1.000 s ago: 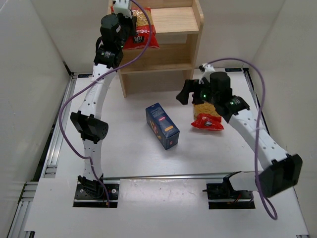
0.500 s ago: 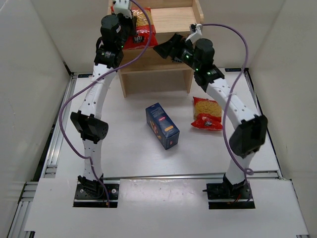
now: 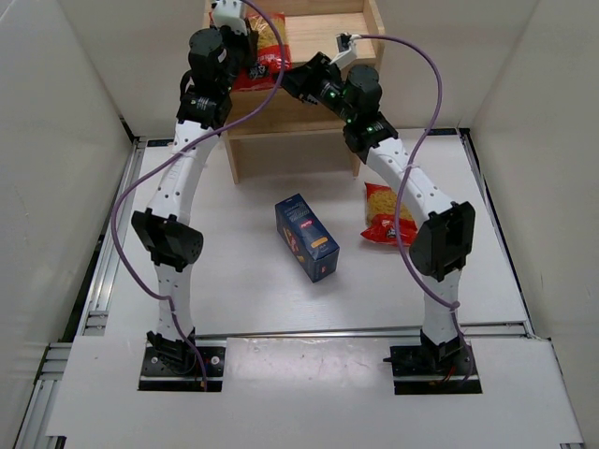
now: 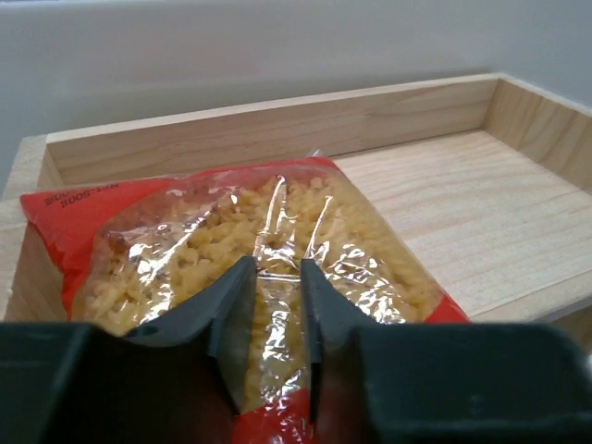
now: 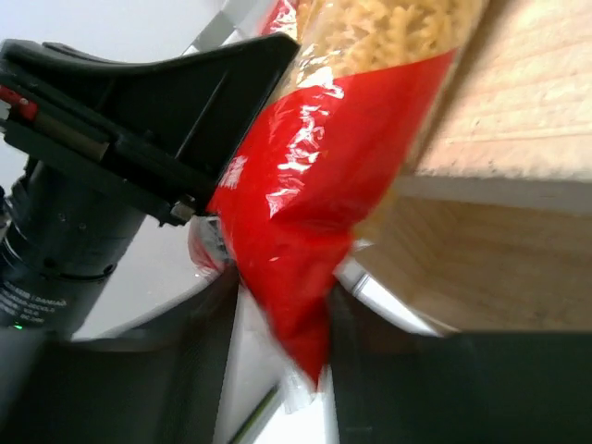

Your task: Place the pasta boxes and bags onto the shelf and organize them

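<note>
both arms, same build. left arm: white tubular links, black joint housings, bulky black elbow block. right arm: same white links, black elbow block. bases black. one purple cable per arm, thin and glossy: left cable, right cable. small white mount on the left wrist. green leds lit on the right wrist housing. left gripper: matte black wedge fingers, tapering to narrow tips, flat black body behind. right gripper: dark fingers, blurred. left wrist motor: black cylinder, small white print, one green dot.
</note>
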You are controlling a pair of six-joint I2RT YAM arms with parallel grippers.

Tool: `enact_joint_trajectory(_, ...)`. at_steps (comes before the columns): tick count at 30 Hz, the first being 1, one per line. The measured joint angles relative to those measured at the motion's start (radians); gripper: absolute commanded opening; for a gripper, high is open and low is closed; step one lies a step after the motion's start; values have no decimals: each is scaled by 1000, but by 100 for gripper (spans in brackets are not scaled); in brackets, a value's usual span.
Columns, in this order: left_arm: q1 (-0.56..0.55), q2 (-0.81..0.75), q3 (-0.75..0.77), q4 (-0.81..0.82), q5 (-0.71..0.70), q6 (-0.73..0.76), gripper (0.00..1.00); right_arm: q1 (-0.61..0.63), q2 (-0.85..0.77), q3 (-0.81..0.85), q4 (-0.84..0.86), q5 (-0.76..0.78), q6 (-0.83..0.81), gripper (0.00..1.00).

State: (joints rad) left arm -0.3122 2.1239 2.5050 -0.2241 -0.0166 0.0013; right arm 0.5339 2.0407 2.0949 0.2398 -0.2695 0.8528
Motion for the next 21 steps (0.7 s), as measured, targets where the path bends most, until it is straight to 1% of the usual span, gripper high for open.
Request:
enact_joint_trajectory(1, 1, -5, -6, 1, 1, -4, 50, -2, 8, 5, 6, -2, 16, 14)
enact_joint_trajectory(2, 1, -11, -10, 3, 4, -6, 68, -3, 16, 9, 16, -3, 34, 14)
enact_joint_trajectory(3, -2, -23, -18, 0, 5, -5, 74, -3, 24, 11, 25, -4, 45, 13)
enact_joint_trajectory(4, -4, -34, -29, -5, 4, -2, 78, -3, 28, 11, 33, -2, 57, 13)
enact_joint_trajectory(6, -4, -63, -60, -16, 0, -5, 81, -2, 31, 11, 44, -2, 76, 11)
enact_joint_trajectory(7, -5, -89, -92, -19, 0, -5, 82, -2, 32, 14, 50, 0, 85, 11)
enact_joint_trajectory(9, -6, -161, -181, -32, 0, -5, 82, -1, 39, 30, 53, 5, 103, 7)
enact_joint_trajectory(10, -10, -216, -247, -32, 0, -5, 82, 1, 40, 35, 56, 13, 110, 6)
enact_joint_trajectory(13, -36, -386, -430, -59, 4, -5, 82, 7, 42, 39, 74, 41, 139, 6)
enact_joint_trajectory(18, -93, -641, -690, -128, 29, -2, 82, 25, 58, 80, 77, 97, 177, 6)
enact_joint_trajectory(19, -103, -670, -726, -144, 27, -2, 84, 29, 63, 94, 77, 106, 182, 6)
enact_joint_trajectory(21, -116, -675, -741, -169, 23, -2, 85, 34, 69, 110, 77, 117, 190, 5)
